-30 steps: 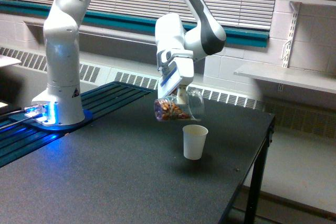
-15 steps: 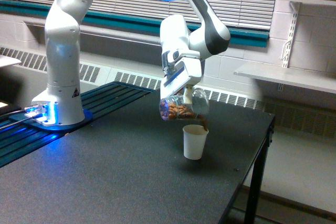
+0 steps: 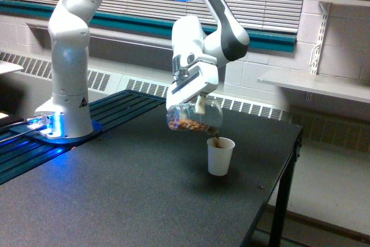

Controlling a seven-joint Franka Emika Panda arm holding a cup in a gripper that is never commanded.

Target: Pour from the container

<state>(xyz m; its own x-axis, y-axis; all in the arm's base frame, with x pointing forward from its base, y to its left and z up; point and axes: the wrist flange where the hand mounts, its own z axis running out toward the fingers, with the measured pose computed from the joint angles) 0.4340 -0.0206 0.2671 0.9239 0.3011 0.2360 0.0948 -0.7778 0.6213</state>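
The container (image 3: pixel 192 118) is a clear plastic cup lying almost on its side in the air, its mouth lowered toward the exterior view's right, brown almonds showing through its wall. My gripper (image 3: pixel 198 98) is shut on it from above. A few almonds hang at its lip, just over the white paper cup (image 3: pixel 220 156), which stands upright on the black table (image 3: pixel 144 201) directly under the mouth. Something brown shows at the paper cup's rim.
The arm's white base (image 3: pixel 65 121) with a blue light stands at the exterior view's left on a slatted section. The table's right edge (image 3: pixel 289 160) lies close beyond the paper cup, with a drop to the floor. A wall shelf (image 3: pixel 315 85) hangs further right.
The container has tipped further, mouth down, and almonds have started falling into the paper cup. The paper cup now sits slightly further to the right in view than before.
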